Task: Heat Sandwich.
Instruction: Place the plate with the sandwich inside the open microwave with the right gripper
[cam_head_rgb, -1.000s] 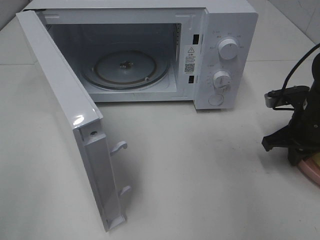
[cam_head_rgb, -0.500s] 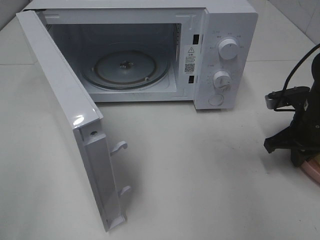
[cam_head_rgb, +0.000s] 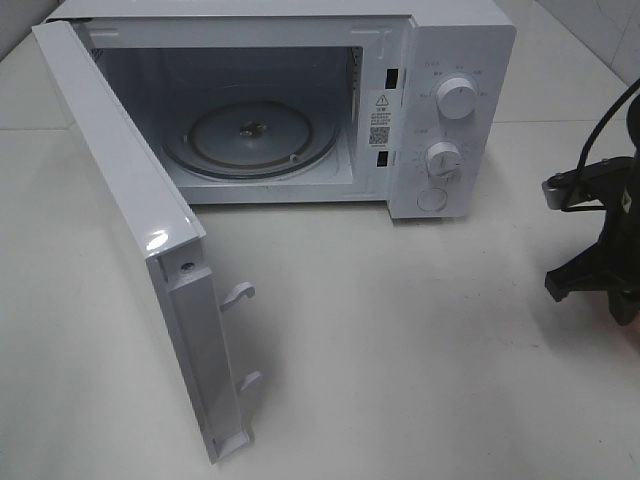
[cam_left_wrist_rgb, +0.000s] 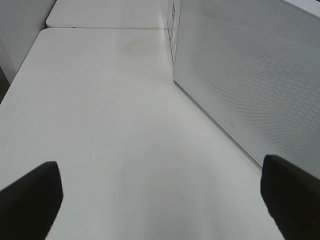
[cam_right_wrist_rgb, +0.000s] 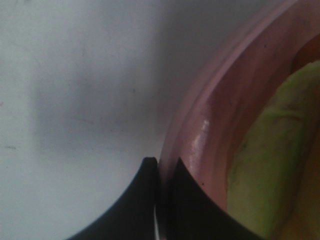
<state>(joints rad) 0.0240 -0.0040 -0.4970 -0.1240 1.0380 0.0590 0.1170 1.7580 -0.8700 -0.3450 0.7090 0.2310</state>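
Observation:
The sandwich appears only in the right wrist view, as a yellow-green and tan mass on a round pink plate. My right gripper has its two black fingertips pressed together on that plate's rim. In the exterior view the right arm stands at the far right edge, and the sandwich and all but a sliver of the plate are out of sight there. My left gripper is open, its fingers spread wide over bare table beside the microwave's side wall. It does not show in the exterior view.
The white microwave stands at the back, its door swung wide open toward the front left. Its glass turntable carries nothing. Two knobs are on its right panel. White table spreads in front.
The right arm has shifted to the right, toward the frame's edge. The pink plate edge that showed under it earlier is now mostly out of the exterior view.

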